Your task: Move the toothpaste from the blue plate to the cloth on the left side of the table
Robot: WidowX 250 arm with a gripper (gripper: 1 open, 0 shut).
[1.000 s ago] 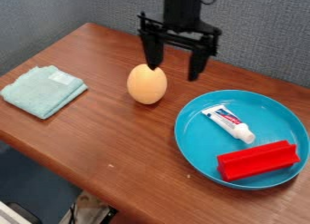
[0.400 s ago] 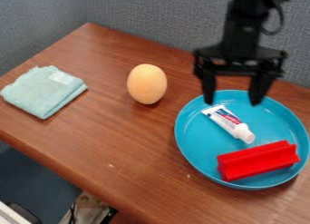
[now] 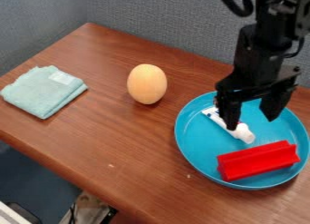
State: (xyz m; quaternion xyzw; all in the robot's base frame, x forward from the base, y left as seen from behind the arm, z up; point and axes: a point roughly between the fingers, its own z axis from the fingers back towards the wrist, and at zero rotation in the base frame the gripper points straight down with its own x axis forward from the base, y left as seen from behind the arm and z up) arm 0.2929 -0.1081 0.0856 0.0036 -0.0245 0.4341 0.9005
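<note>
Between open fingers [image 3: 233,112], toothpaste [image 3: 233,124] mid-plate

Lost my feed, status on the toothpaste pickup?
Gripper open, over plate. Toothpaste on plate, between the fingers, ungripped. Red block beside it, egg toward cloth.

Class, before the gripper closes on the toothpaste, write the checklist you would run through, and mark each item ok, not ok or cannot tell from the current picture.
1. Gripper open: ok, fingers spread wide.
2. Gripper above the toothpaste on the plate: ok, it hangs over the tube.
3. Fingers straddle the tube squarely: cannot tell, one finger hides part of it.
4. Red block clear of the fingers: ok, it lies apart, nearer the camera.
5. Cloth free to receive the tube: ok, nothing lies on it.
6. Egg out of the way: cannot tell, it stands between plate and cloth.
</note>
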